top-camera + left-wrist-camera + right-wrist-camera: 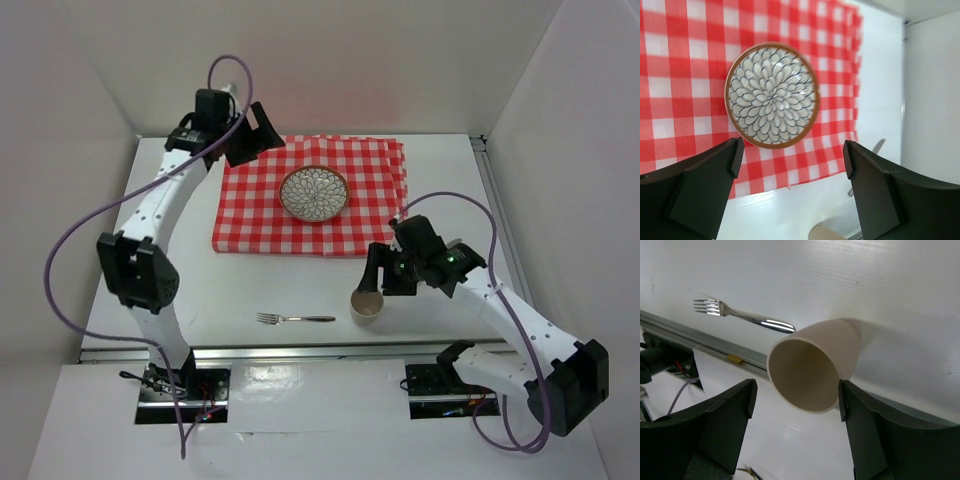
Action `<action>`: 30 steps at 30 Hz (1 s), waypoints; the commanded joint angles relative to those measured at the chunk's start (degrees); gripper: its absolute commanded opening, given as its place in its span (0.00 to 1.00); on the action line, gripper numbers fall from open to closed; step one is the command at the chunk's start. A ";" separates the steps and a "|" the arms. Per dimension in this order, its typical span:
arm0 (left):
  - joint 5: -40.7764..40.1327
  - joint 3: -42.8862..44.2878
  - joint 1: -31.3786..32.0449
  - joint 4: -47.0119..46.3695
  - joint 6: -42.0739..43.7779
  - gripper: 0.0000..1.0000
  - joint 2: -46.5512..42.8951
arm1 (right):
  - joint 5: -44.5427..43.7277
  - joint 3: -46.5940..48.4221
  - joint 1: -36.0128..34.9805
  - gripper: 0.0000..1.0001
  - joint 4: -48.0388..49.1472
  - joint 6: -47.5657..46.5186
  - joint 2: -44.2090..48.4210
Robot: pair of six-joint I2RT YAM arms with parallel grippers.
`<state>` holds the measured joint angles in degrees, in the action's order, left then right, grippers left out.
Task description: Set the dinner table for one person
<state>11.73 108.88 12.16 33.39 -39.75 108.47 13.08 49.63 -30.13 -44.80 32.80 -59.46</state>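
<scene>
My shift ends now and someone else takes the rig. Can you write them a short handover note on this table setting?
Pincers: the left pincer is open and empty, above the patterned plate. The right pincer is open, above the beige cup's rim, not yet around it, so not clamped.
Things: the plate lies on the checked cloth at the far middle of the table. The fork is on bare table near the arms, with the cup just right of it.
Done: cloth laid, plate on it.
Left: bring fork and cup to the plate.
</scene>
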 commanded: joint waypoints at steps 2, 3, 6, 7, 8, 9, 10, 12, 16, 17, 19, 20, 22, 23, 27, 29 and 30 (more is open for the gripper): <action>-2.32 -3.93 0.23 1.42 2.66 1.00 -9.40 | -4.64 -1.37 -4.49 0.76 -2.93 6.48 0.75; -2.32 -5.85 0.23 1.42 3.18 1.00 -10.63 | -6.73 -1.37 -5.37 0.76 -3.62 8.06 -0.12; -1.18 -8.41 0.23 1.42 3.18 1.00 -15.11 | -11.92 -1.99 -8.27 0.68 -4.42 10.97 -1.35; -0.48 -10.16 0.23 1.42 3.71 1.00 -16.08 | -12.72 -2.51 -8.89 0.67 -4.42 11.93 -1.36; -0.48 -11.66 0.23 1.42 3.71 0.99 -17.92 | -13.25 -3.13 -8.89 0.65 -3.73 11.94 -1.97; -0.48 -11.67 0.23 1.42 3.71 0.99 -18.63 | -13.26 -3.13 -8.89 0.63 -3.20 11.94 -1.97; -0.48 -12.89 0.23 1.42 4.23 0.98 -19.25 | -13.78 -3.83 -8.89 0.61 -3.19 13.07 -1.97; -0.48 -13.86 0.23 2.12 4.24 0.98 -20.39 | -13.78 -3.84 -9.42 0.61 -2.50 13.08 -1.97; -0.48 -15.45 0.23 2.12 4.77 0.98 -22.07 | -14.31 -1.56 -9.95 0.61 -1.00 13.70 0.31; -0.48 -16.06 0.23 2.12 4.77 0.98 -22.07 | -14.31 0.54 -9.95 0.61 -1.00 13.00 0.31; -0.48 -16.07 0.23 2.64 4.77 0.98 -22.07 | -14.31 3.44 -9.95 0.60 -2.04 12.20 -0.73; -0.48 -16.07 0.23 2.65 4.77 0.98 -22.07 | -14.31 6.51 -9.95 0.59 -2.75 11.33 -1.53; 0.05 -16.07 0.23 2.65 4.77 0.98 -22.07 | -15.45 9.42 -10.47 0.59 -4.94 10.80 -2.76; 0.05 -16.07 0.23 2.65 4.77 0.98 -22.07 | -16.67 10.65 -10.48 0.59 -5.56 10.80 -2.76; 0.05 -16.07 0.23 2.65 4.77 0.98 -22.07 | -21.51 13.13 -11.00 0.61 -10.12 12.11 -2.07; 0.05 -16.07 0.23 2.65 5.29 0.98 -22.07 | -23.88 12.61 -11.00 0.71 -11.89 12.64 -2.06; 0.05 -16.07 0.23 3.17 5.29 0.98 -22.07 | -24.41 11.82 -11.00 0.73 -13.89 13.43 -2.06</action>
<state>10.79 92.44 12.16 36.93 -35.99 88.75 -6.00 61.39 -40.64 -51.35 44.49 -61.95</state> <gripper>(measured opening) 0.980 0.705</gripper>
